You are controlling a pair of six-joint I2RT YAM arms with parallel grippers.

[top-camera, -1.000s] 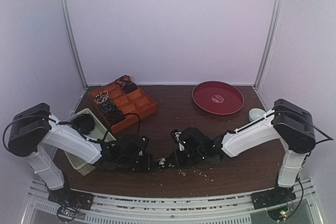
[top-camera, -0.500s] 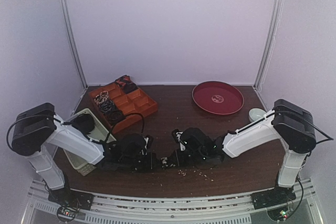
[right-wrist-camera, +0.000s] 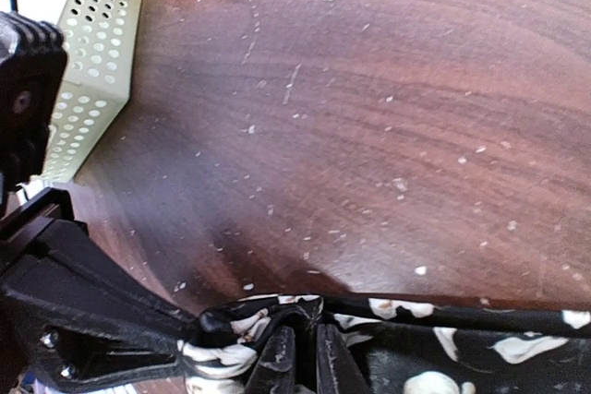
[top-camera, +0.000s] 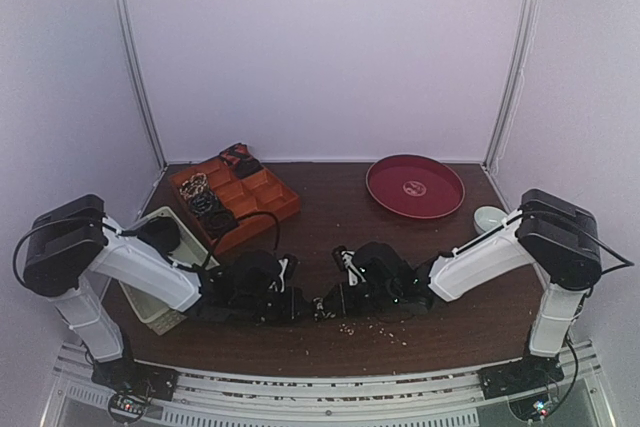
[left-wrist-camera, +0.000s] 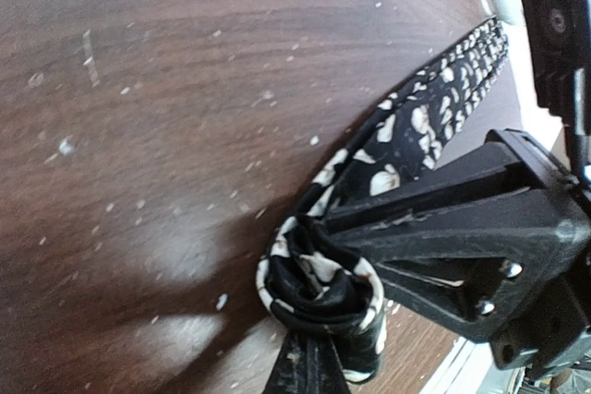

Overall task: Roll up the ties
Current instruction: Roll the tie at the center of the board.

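Left end effector (top-camera: pixel 297 301) is closed on the coiled end of a black, white-flowered tie (left-wrist-camera: pixel 406 134), fingers pressed together under the coil in the left wrist view. Right end effector (right-wrist-camera: pixel 307 357) is pinched onto the same tie just beside the coil, fingers almost touching each other. Both are brought tip to tip at the near centre of the tabletop (top-camera: pixel 340 232). Uncoiled part of the tie is laid flat as a strip running toward the right. Orange tray (top-camera: pixel 262 202) holding rolled ties (top-camera: pixel 210 209) is seen far left; perforated white basket (right-wrist-camera: pixel 90 71) near left.
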